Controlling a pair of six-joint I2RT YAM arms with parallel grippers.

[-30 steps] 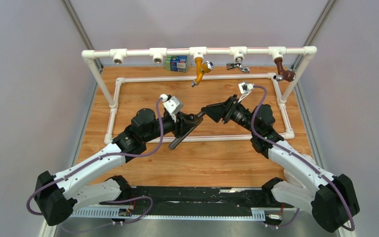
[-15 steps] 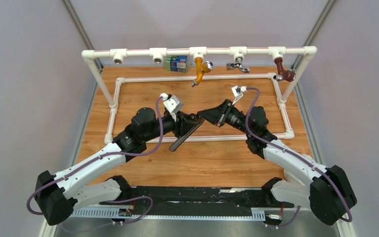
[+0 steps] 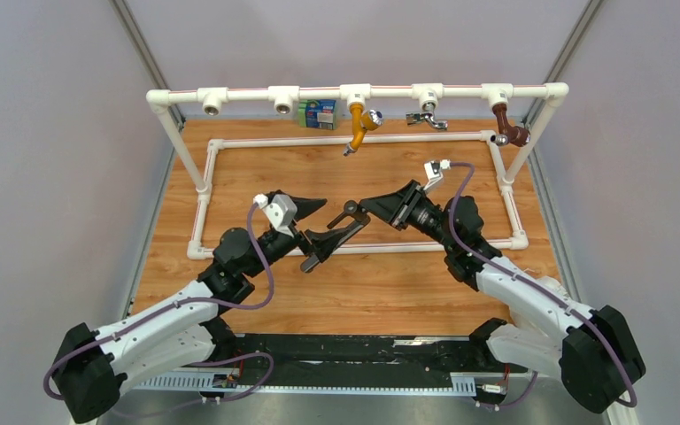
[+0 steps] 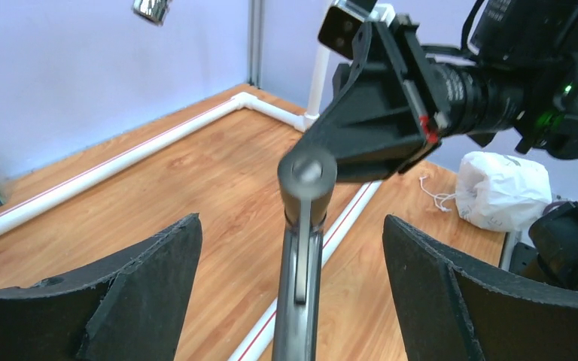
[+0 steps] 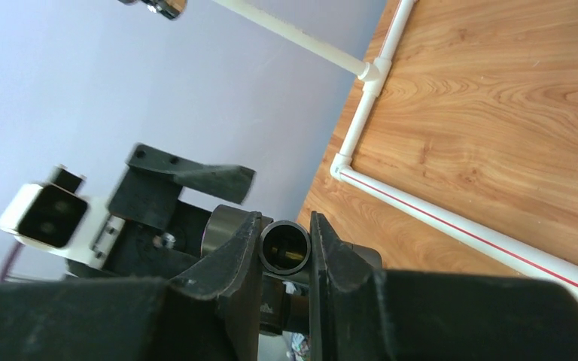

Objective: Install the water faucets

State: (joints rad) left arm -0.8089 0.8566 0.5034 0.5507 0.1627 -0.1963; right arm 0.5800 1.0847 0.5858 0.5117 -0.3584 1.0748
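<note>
The long dark faucet [image 3: 329,237] lies aslant over the middle of the wooden counter [image 3: 257,168], between the two arms. Its upper end, with the short cross-bar handle [image 3: 347,211], points toward the right arm. Its lower end sits over the front pipe of the white pipe frame [image 3: 336,140]; it does not touch that pipe.

The right gripper [image 3: 369,209] has its fingers [image 5: 235,259] pinching the faucet's upper end. In the right wrist view the round open end of the tube [image 5: 286,248] sits clamped between the two dark pads.

The left gripper [image 3: 321,223] has its fingers [image 4: 132,293] spread wide. In the left wrist view the faucet runs up the middle of the gap, with clear space on both sides and neither pad touching it.

At the far edge, a raised white pipe rail [image 3: 248,93] spans the counter. An orange tap [image 3: 357,124], a chrome tap [image 3: 427,117] and a brown tap [image 3: 506,127] hang from fittings on its right half. Two fittings [image 3: 212,104] on its left half show open sockets. A small printed box [image 3: 317,113] stands behind the rail. A white bag [image 4: 503,189] shows on the counter by its edge in the left wrist view.
</note>
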